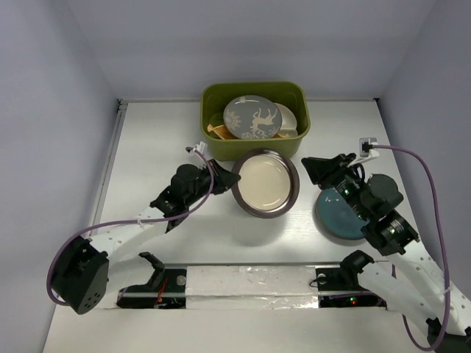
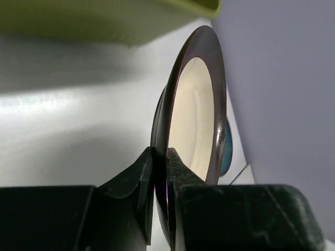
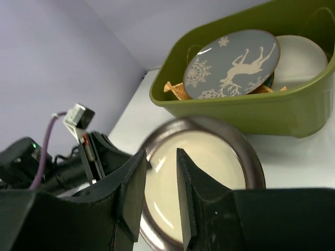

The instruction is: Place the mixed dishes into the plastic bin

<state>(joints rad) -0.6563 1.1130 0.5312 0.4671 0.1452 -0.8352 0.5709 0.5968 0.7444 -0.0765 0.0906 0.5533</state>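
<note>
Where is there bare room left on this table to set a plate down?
Left of the bin, toward the wall; right of it, beyond the teal plate; and the strip between the cream plate and the taped rail. The bin itself is crowded.

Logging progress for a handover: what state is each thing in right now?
plastic bin: upright, partly filled.
grey deer plate: inside it, on top, tilted.
brown-rimmed cream plate: outside it, rim pinched by left gripper.
left gripper: shut on that plate.
right gripper: open, empty.
teal plate: flat on the table, not gripped.
</note>
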